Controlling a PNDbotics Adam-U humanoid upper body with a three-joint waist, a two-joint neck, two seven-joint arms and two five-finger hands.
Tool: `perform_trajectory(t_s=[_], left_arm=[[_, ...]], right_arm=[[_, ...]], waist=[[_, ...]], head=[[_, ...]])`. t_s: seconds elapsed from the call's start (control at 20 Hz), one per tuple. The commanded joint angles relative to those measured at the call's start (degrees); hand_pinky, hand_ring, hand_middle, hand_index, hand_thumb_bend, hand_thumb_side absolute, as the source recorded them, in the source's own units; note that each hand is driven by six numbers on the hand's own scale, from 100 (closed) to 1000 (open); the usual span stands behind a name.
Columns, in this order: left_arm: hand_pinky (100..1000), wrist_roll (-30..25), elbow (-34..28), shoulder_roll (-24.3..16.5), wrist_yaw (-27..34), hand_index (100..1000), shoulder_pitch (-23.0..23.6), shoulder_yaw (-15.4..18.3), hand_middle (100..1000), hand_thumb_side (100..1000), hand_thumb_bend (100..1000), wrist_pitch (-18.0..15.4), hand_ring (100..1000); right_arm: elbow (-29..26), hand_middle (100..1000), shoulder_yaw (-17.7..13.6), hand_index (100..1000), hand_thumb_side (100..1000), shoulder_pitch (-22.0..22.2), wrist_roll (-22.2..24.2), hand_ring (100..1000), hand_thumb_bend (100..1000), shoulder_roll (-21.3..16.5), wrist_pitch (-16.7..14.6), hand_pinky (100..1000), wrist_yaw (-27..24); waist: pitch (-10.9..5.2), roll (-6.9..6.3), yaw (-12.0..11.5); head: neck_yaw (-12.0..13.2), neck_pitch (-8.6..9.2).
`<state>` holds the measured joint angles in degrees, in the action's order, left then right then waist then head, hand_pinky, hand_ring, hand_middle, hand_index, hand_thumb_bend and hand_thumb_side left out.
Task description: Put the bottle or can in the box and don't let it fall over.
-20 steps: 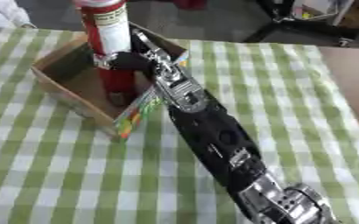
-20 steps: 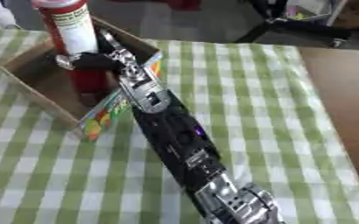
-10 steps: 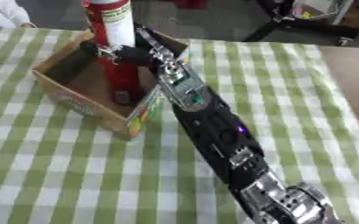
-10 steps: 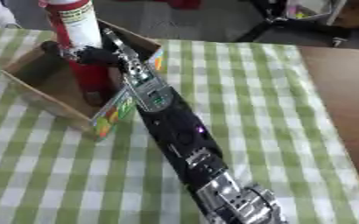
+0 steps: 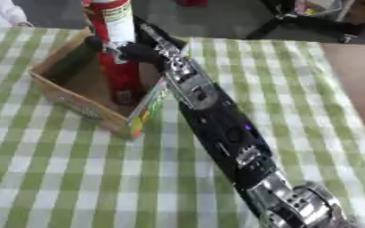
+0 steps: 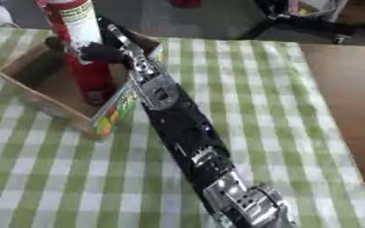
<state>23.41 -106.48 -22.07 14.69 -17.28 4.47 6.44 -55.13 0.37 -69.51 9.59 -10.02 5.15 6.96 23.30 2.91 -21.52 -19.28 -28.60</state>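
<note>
As before, robot hand (image 5: 131, 50) open around bottle (image 5: 117, 49), box (image 5: 76, 100).

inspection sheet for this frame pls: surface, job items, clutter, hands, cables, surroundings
Surface: table under a green and white checked cloth; bare brown top shows at the right edge.
Job's things: red bottle with a pale label, upright, its base down inside the open cardboard box. The box's near flap has a colourful print.
Clutter: nothing seen.
Robot hands: right robot hand open round the bottle at mid height, arm reaching in from the lower right. Left robot hand not in view.
Cables: nothing seen.
Surroundings: dark chair base on the floor beyond the table; something white at the far left corner, cannot tell what.
</note>
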Motion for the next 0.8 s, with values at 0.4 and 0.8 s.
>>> perform_trajectory(t_s=[0.4, 0.8], left_arm=[[872, -0.27, -0.52, -0.97, -0.18, 780, 0.86, 0.7, 767, 700, 579, -0.12, 880], [872, 0.06, -0.2, -1.23, -0.28, 780, 2.24, 1.05, 767, 700, 577, -0.17, 881]], right_arm=[[-3.69, 1000, 0.06, 995, 343, -1.58, 2.21, 1000, 710, -1.99, 1.17, 1000, -2.0], [-4.98, 1000, 0.6, 985, 342, -0.21, 2.96, 1000, 706, -4.02, 2.29, 1000, -4.19]], waist=[[-2.79, -1.15, 0.96], [-4.59, -1.9, 3.01]], head=[[0.61, -1.15], [1.99, -2.82]])
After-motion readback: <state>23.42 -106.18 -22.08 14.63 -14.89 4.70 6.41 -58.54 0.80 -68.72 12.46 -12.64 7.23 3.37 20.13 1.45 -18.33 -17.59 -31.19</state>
